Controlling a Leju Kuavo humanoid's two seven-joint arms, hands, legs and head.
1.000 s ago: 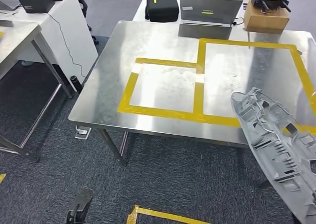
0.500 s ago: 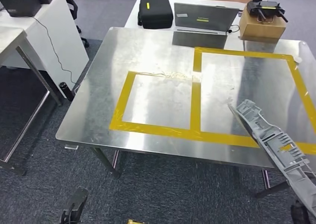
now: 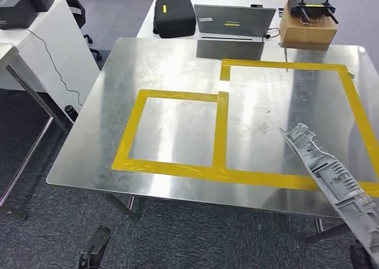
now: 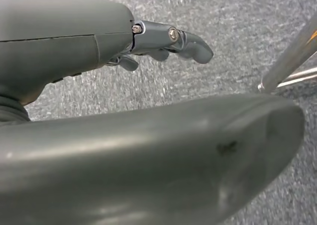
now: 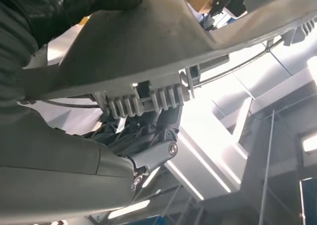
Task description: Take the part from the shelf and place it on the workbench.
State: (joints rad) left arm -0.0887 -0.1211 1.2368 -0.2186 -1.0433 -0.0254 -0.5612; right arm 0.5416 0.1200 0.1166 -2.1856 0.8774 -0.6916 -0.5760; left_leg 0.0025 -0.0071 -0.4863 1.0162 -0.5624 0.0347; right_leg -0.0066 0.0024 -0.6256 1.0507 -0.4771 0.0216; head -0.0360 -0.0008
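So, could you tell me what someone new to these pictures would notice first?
Probably the bright yellow tape marking two adjoining rectangles on the shiny steel workbench. Next, the long grey ribbed part hanging over the bench's near right corner; the right wrist view shows the right hand gripping it from beneath. At the far edge sit a black case, a laptop and a cardboard box.

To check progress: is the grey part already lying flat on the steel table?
No, the grey part is tilted above the steel table's near edge, held by the right hand.
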